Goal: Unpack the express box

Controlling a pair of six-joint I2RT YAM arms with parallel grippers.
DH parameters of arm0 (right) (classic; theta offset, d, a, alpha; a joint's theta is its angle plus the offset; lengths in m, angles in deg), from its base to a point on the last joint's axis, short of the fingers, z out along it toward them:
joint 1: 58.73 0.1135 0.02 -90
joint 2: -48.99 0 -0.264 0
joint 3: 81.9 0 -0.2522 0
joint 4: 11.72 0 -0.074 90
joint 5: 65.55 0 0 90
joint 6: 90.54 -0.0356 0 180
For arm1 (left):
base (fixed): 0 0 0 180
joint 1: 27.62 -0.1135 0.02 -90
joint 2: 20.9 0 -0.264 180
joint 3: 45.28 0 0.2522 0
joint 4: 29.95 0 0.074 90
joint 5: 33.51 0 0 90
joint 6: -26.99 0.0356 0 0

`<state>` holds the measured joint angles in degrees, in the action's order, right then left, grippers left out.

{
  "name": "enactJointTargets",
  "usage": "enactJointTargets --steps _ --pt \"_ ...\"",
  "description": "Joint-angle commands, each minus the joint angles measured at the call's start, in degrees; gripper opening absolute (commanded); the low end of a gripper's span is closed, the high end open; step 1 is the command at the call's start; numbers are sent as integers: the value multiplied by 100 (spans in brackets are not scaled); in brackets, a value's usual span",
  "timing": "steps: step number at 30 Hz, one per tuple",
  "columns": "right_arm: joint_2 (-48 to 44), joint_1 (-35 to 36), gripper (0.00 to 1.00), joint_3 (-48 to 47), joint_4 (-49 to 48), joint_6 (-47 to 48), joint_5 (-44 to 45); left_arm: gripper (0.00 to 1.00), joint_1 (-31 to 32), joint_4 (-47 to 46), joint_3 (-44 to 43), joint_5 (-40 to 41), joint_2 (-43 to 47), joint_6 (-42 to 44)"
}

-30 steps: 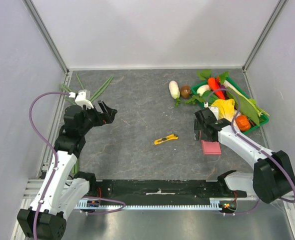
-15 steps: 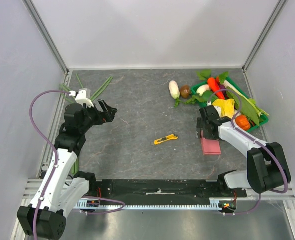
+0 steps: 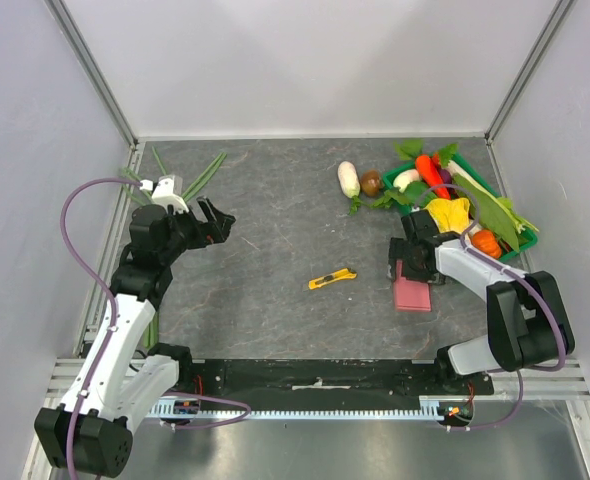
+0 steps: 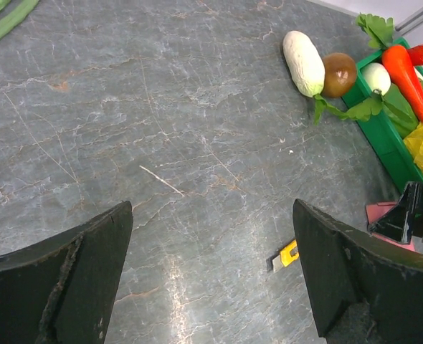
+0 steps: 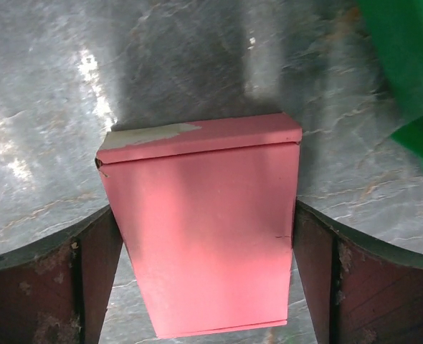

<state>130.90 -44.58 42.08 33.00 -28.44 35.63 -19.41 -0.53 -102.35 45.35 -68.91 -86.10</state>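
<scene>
Beside green tray, express box lies flat btwn R gripper's released fingers, L gripper also agape & idle: grasp step underway, next prob. needs squeezing box sides w/o skidding it.

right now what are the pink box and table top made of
The express box looks like matte pink-red cardboard: creased flap fold, and a scuffed patch where pale paper shows. The table top looks like grey veined stone with a slight sheen, though it could be a printed surface.
</scene>
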Motion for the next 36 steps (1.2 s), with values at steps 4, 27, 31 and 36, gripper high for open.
enactJointTargets --steps 4,27,31,36 --pt "-79 597 98 -37 -160 -479 -617 97 -21 -142 -204 -64 55 68" --pt "1589 3128 77 -2953 -635 -1174 138 95 -21 1184 -248 972 397 15" --pt "2792 3453 78 -3876 -705 -1402 104 95 -30 1343 -231 1096 415 -29" --pt "3734 3717 79 -4738 -934 -1779 121 95 -39 1370 -204 1052 389 -125"
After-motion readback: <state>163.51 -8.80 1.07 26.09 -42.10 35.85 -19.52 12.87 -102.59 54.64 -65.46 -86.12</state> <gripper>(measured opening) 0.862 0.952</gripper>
